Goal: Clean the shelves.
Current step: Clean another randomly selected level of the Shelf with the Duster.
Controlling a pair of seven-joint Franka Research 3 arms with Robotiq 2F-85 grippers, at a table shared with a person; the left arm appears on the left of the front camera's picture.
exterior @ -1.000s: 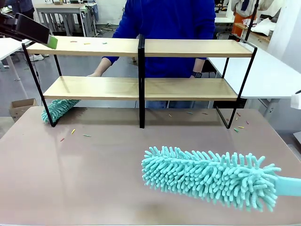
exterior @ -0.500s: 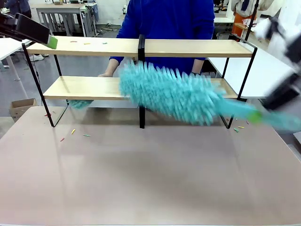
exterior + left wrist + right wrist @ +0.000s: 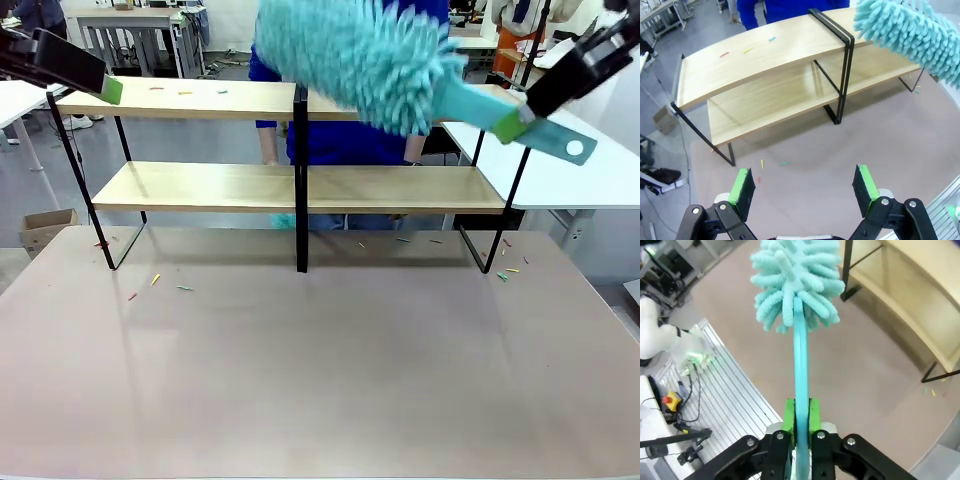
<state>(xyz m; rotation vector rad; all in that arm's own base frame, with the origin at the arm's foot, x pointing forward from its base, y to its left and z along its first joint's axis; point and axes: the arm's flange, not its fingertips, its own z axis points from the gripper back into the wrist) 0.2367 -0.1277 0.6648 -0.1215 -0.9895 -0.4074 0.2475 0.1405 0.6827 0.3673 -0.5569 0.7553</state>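
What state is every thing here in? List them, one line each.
duster: held by its handle, lifted off the table, up by the top board, head blurred.
right gripper: shut on the duster handle.
left gripper: open, empty.
shelves: upright on the table, coloured bits on the top board's left half.
table: more bits scattered near the shelf feet.

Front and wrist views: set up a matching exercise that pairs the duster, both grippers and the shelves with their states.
Things:
1 duster
2 left gripper
3 right gripper
4 shelves

States:
a open, holding nothing
b shut on the duster
c up in the air by the top board
d standing on the table

Pairs: 1-c, 2-a, 3-b, 4-d
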